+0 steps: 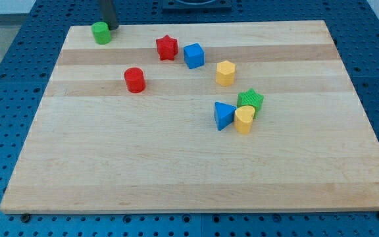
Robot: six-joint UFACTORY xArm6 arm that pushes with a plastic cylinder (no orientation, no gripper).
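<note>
Presently the rod descends near-vertically from the view's top edge, well left of centre, and my tip [112, 27] rests at the far left corner of the wooden board [189, 178], holding nothing, just beside the right side of the green cylinder [101, 32]; whether they touch cannot be told. Well apart toward the view's right sit the red star [166, 47] and blue cube [193, 55], close together. A red cylinder [135, 79] stands below them, leftward. A yellow hexagonal block [225, 72] stands alone. Lower right, a blue triangular block [224, 115], green block [251, 101] and yellow block [244, 119] cluster tightly.
</note>
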